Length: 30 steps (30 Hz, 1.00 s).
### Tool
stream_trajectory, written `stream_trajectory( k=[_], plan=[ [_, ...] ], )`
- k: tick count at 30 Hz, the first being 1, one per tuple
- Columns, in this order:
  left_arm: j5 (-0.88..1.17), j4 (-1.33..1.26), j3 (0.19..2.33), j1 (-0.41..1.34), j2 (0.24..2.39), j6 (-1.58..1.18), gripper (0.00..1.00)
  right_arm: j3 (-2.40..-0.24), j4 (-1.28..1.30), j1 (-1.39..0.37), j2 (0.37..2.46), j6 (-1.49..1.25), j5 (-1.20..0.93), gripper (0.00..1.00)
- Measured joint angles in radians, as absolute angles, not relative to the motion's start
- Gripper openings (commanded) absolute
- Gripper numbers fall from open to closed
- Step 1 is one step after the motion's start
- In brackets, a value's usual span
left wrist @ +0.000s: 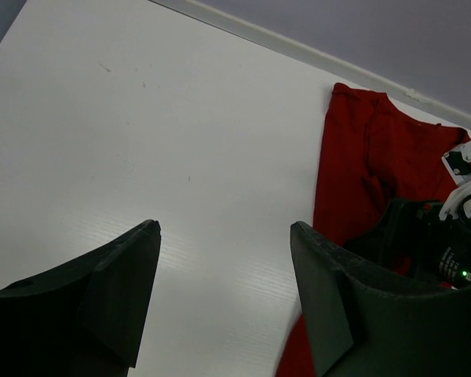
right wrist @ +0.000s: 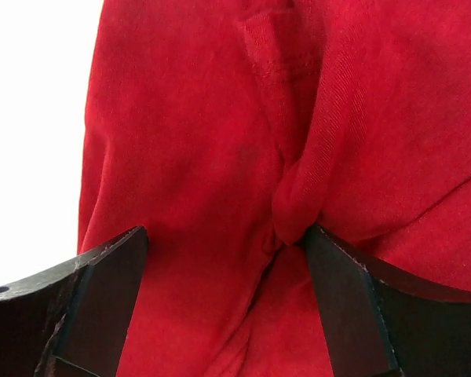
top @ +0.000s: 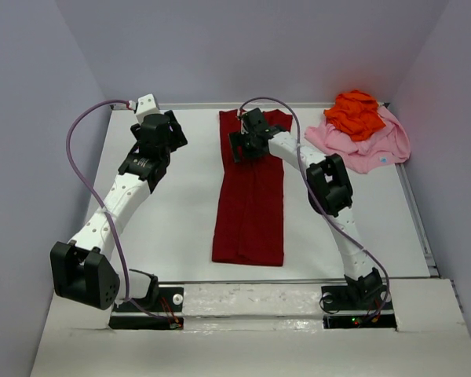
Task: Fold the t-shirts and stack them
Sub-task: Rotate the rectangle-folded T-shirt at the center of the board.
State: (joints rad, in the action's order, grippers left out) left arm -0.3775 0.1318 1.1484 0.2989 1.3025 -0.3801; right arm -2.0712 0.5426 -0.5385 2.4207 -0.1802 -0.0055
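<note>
The dark red t-shirt (top: pixel 250 196) lies as a long narrow strip down the middle of the table, collar end at the back. My right gripper (top: pixel 242 148) is down on its upper part. In the right wrist view it (right wrist: pixel 226 229) stands open, with red cloth (right wrist: pixel 204 141) across the gap and a raised fold touching the right finger (right wrist: pixel 353 298). My left gripper (top: pixel 175 130) hovers open over bare table to the left of the shirt; its wrist view (left wrist: pixel 224 225) has only white surface between the fingers and the shirt (left wrist: pixel 377 157) off to the right.
At the back right corner the orange t-shirt (top: pixel 355 114) lies crumpled on top of the spread pink t-shirt (top: pixel 373 149). Grey walls enclose the table (top: pixel 173 220) on the left, back and right. The right arm's wrist (left wrist: pixel 447 251) shows at the edge of the left wrist view.
</note>
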Motion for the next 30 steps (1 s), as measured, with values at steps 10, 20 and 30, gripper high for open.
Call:
stream_trajectory(
  k=[10, 20, 30],
  plan=[
    [-0.372, 0.132, 1.148, 0.299, 1.303, -0.383, 0.77, -2.364, 0.557, -0.536, 2.609, -0.112, 0.118, 0.89],
    [-0.365, 0.132, 1.148, 0.299, 1.325, -0.387, 0.77, -2.388, 0.562, -0.503, 2.613, -0.074, 0.116, 0.89],
    [-0.337, 0.126, 1.148, 0.300, 1.329, -0.398, 0.77, -2.180, 0.597, -0.502, 2.167, -0.091, 0.089, 0.85]
  ],
)
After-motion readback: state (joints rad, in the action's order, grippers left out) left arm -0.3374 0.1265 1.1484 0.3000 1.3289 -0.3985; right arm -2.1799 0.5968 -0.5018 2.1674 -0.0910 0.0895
